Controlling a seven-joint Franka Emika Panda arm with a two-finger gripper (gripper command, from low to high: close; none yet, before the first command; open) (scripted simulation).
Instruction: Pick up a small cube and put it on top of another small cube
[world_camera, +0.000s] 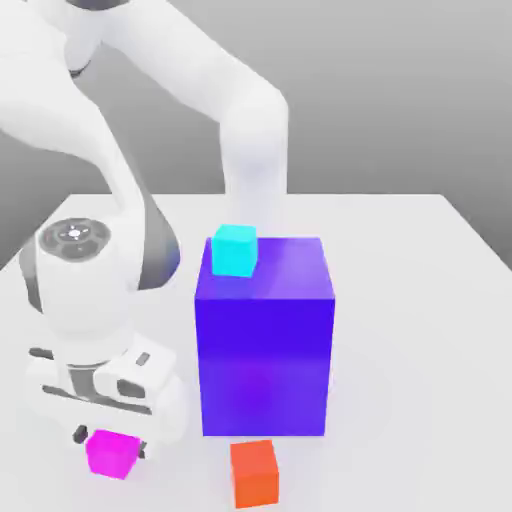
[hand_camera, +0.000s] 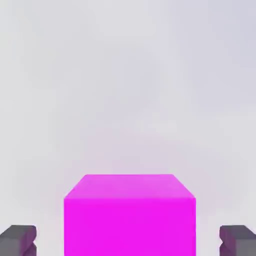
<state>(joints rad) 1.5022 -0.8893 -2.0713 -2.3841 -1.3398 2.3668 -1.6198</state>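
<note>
A small magenta-pink cube (world_camera: 110, 453) rests on the white table near the front, toward the exterior view's left. My gripper (world_camera: 112, 438) is lowered straight over it. In the hand view the cube (hand_camera: 129, 215) sits between the two dark fingertips (hand_camera: 19, 240), with a visible gap on each side, so the gripper (hand_camera: 128, 241) is open around it and not touching. An orange-red small cube (world_camera: 254, 472) lies on the table to the exterior view's right of the magenta one. A cyan small cube (world_camera: 235, 250) sits on top of the large blue-violet cube.
The large blue-violet cube (world_camera: 265, 350) stands tall in the middle of the table (world_camera: 420, 300), close beside my hand and just behind the orange-red cube. The arm's white links rise behind and above it.
</note>
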